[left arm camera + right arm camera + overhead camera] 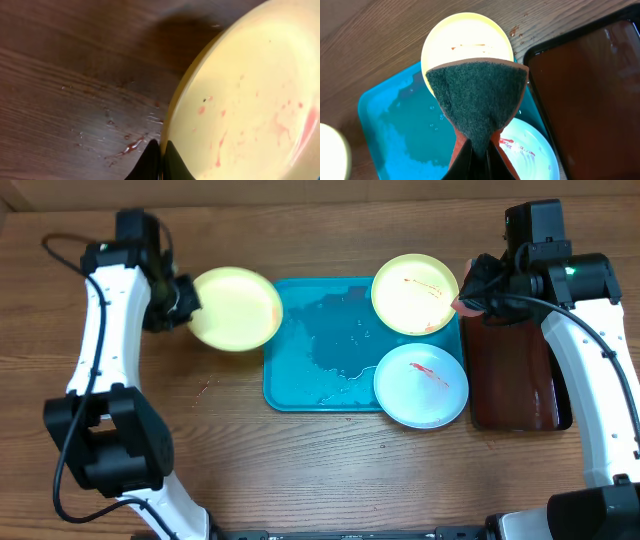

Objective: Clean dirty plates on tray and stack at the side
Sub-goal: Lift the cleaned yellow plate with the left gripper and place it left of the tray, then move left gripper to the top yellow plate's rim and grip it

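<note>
Over on the left of the tabletop [230, 450], my left claw [187, 302] is clamped tight on the rim of a sauce-speckled cream plate [237, 308], right at the left edge of the blue tray [300, 375]. Meanwhile my right claw [479, 155] is pinched shut on a green scrub sponge [477, 95] above the second cream plate [415, 293]. The white plate [421, 385] sits at the tray's near-right corner.

1 camera looks straight down at the whole table [300, 470]. 2 wrist cameras sit very close. Top and right views both show the tray [320, 350].
</note>
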Controlling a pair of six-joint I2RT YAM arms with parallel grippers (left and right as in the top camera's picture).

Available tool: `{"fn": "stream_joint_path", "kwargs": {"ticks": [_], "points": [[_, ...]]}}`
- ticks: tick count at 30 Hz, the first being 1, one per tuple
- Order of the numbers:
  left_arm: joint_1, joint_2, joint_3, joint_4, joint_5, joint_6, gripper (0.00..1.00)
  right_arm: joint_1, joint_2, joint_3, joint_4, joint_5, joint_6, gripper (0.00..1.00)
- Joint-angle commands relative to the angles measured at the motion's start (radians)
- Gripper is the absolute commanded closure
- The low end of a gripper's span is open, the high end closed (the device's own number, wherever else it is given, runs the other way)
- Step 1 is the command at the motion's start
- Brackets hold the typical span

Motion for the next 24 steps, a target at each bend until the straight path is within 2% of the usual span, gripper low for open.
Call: {"fn": "stream_joint_path", "kwargs": {"ticks": [1, 4, 9, 12, 17, 18, 21, 22, 24], "points": [[0.028, -0.022, -0.092, 0.071, 0.006, -0.068, 0.96, -0.005, -0.029, 0.020, 0.009, -0.004, -0.008, 0.96], [0.041, -0.022, -0.157, 0.163, -0.054, -0.108, 0.95, -0.005, -0.029, 0.020, 0.009, -0.004, -0.008, 0.96], [0.034, -0.022, -0.244, 0.281, -0.103, -0.111, 0.96, -0.005, -0.029, 0.020, 0.010, -0.004, -0.008, 0.96], [0.034, -0.022, -0.284, 0.302, -0.148, -0.154, 0.96, -0.005, -0.029, 0.020, 0.010, -0.004, -0.008, 0.96], [0.034, -0.022, -0.345, 0.334, -0.162, -0.158, 0.96, -0.005, -0.029, 0.020, 0.013, -0.004, -0.015, 0.96], [0.032, -0.022, -0.347, 0.333, -0.161, -0.156, 0.91, -0.005, -0.029, 0.020, 0.013, -0.004, -0.015, 0.96], [0.029, -0.022, -0.343, 0.322, -0.161, -0.134, 0.56, -0.005, -0.029, 0.020, 0.013, -0.004, -0.016, 0.96], [0.027, -0.022, -0.337, 0.316, -0.161, -0.119, 0.48, -0.005, -0.029, 0.020, 0.013, -0.004, -0.015, 0.96], [0.020, -0.022, -0.312, 0.291, -0.162, -0.095, 0.44, -0.005, -0.029, 0.020, 0.013, -0.004, -0.015, 0.96]]}}
